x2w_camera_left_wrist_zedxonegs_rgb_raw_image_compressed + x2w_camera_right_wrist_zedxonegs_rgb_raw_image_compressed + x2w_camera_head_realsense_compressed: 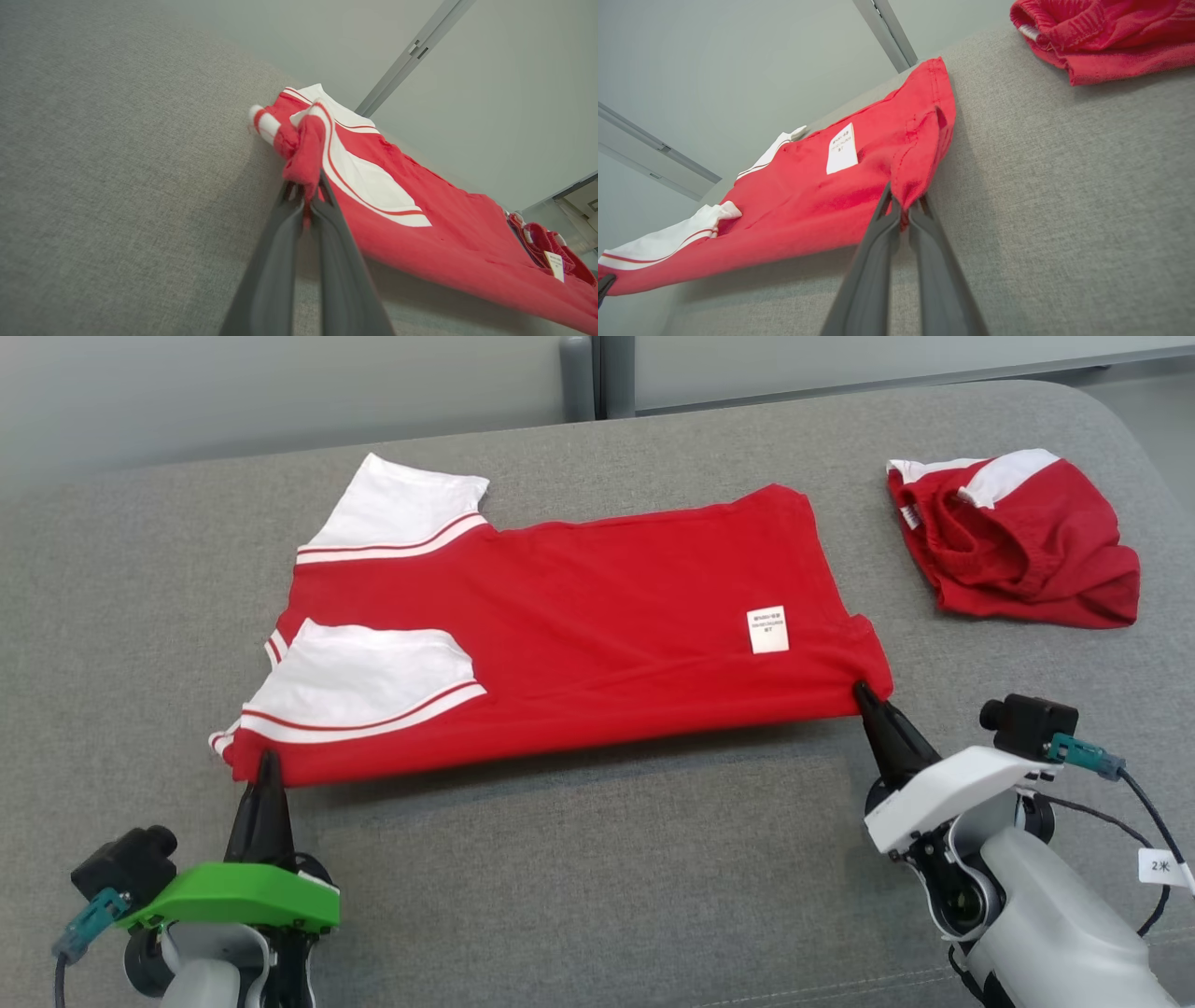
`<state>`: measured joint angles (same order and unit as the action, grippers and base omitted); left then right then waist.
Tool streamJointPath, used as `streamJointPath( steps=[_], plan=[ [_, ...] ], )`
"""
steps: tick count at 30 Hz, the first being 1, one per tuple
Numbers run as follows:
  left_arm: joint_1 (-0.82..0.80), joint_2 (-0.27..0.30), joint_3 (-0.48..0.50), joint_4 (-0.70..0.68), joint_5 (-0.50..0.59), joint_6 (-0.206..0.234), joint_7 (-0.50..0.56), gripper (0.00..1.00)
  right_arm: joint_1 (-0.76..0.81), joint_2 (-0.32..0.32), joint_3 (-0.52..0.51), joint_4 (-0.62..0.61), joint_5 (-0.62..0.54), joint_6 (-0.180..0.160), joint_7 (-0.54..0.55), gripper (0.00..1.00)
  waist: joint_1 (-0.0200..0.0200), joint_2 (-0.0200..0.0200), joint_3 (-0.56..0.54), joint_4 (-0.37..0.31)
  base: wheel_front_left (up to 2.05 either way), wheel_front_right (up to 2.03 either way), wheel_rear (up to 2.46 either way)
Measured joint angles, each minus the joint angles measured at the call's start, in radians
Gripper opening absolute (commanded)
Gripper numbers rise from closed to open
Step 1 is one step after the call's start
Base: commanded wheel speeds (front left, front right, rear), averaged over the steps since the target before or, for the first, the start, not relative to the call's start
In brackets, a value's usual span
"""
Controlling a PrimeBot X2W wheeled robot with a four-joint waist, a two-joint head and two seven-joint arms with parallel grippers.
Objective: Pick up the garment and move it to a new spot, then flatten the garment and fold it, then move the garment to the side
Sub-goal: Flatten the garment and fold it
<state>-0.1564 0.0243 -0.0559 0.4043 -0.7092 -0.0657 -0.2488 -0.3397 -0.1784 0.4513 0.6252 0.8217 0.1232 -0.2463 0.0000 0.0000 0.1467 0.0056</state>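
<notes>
**Both pincers clamped on the shirt's near edge**

The red fabric T-shirt with white striped sleeves (597, 616) lay across the grey woven cushion surface (597, 859). Its sleeve end was toward my left and its hem toward my right. My left pincer (268, 761) was closed tight on the near corner by the sleeves, with a bunch of red cloth pinched between its dark fingers (280, 261). My right pincer (859, 691) was likewise closed on the near hem corner, where the fabric rose in a small peak at its tips. Between the two grips the near edge ran taut, slightly off the surface, with a shadow beneath it. A white rectangular label (767, 630) lay on the shirt near my right pincer. A crumpled red-and-white garment (1018, 551) sat well apart at the far right.
</notes>
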Motion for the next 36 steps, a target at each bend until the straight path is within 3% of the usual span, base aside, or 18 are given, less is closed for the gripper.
streamJointPath(
  steps=[22,36],
  plan=[
    [0.27,0.006,-0.014,-0.236,-0.021,0.074,-0.003,0.0,0.287,-0.046,-0.027,-0.204,-0.013,0.001,-0.001,0.0,0.0,0.0,-0.03,-0.027,0.0,0.0,0.0],
    [0.32,0.016,-0.101,-0.165,0.003,0.119,-0.003,0.0,0.308,-0.041,-0.023,-0.166,-0.001,0.001,0.001,0.0,0.0,0.0,-0.029,-0.02,0.0,0.0,0.0]
  ],
)
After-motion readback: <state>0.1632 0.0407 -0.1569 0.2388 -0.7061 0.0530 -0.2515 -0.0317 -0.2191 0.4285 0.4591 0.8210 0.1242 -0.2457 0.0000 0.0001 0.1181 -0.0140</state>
